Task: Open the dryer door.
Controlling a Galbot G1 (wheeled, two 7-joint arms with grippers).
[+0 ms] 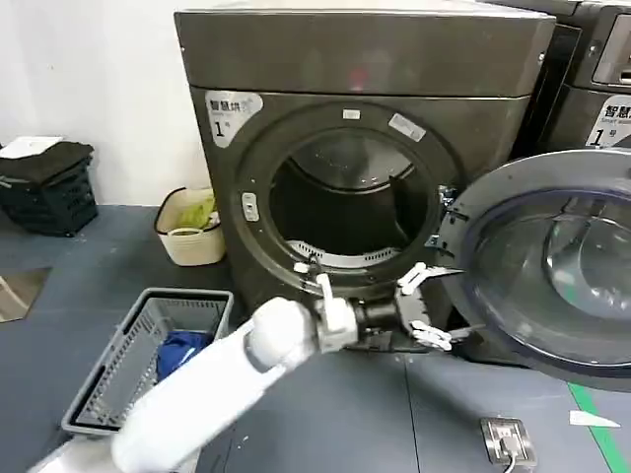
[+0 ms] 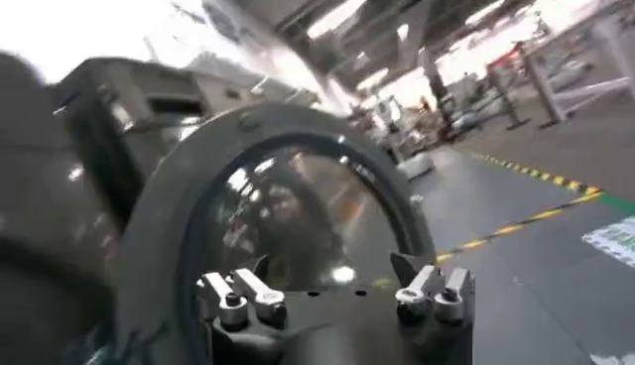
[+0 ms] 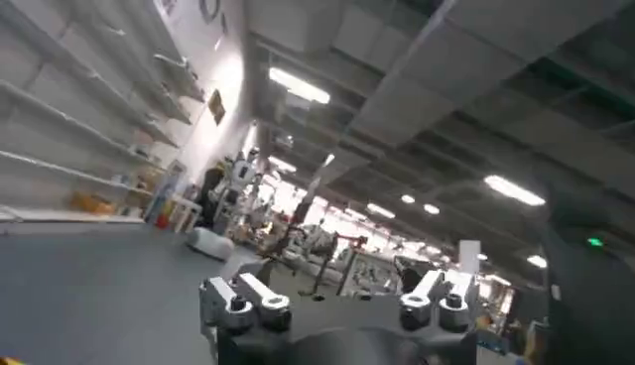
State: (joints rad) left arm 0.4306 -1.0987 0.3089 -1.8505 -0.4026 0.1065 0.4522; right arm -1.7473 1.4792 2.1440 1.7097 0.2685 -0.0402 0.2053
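Chrome-ringed dryer door (image 1: 552, 266) hangs wide open beside the left gripper (image 1: 426, 305), jaws spread and empty, so a careless withdrawal could knock it shut.

The dryer (image 1: 365, 148) stands with its chrome-ringed dryer door (image 1: 552, 261) swung wide open rightward, drum seemingly empty.

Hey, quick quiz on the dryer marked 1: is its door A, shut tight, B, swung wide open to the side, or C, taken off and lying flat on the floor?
B: the dryer door hangs swung out beside the dryer, leaving the drum opening uncovered, with the left gripper open near its edge.
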